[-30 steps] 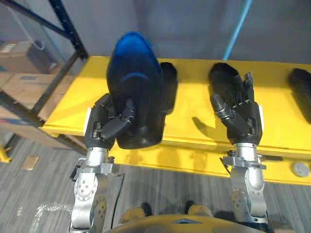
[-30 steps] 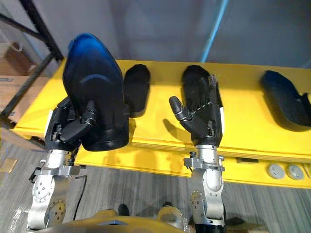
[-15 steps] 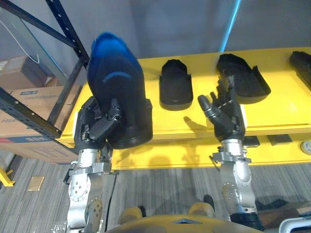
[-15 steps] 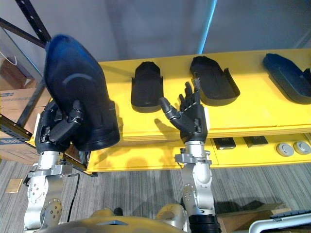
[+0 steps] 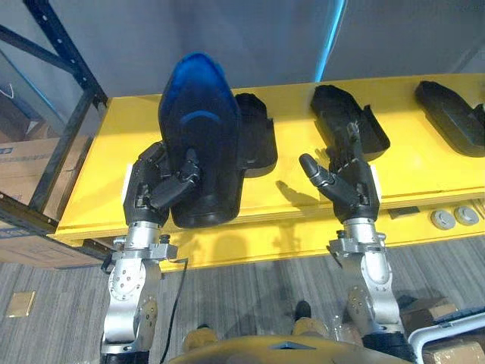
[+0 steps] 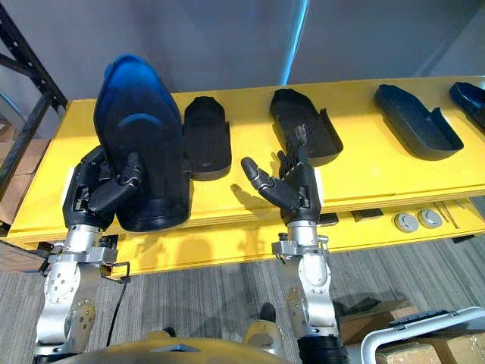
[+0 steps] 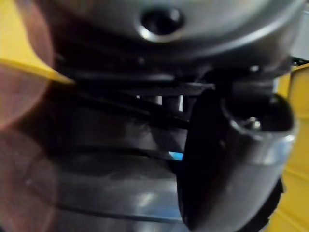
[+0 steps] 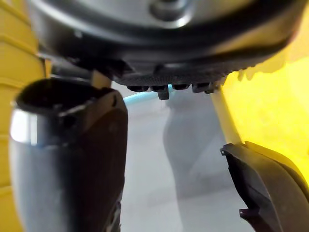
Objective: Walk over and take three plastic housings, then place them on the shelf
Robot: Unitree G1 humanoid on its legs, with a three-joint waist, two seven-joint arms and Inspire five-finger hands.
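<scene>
The held housing hid part of the black housing directly behind it. Furthest right of it, the end housing was cut off at the picture's edge.

Dark housing in left robot hand

**Both arms raised, hands up**

Left arm upright; left hand has fingers and thumb curled round a housing. Right arm upright; right hand empty, fingers straight, thumb spread toward the left hand.
</scene>
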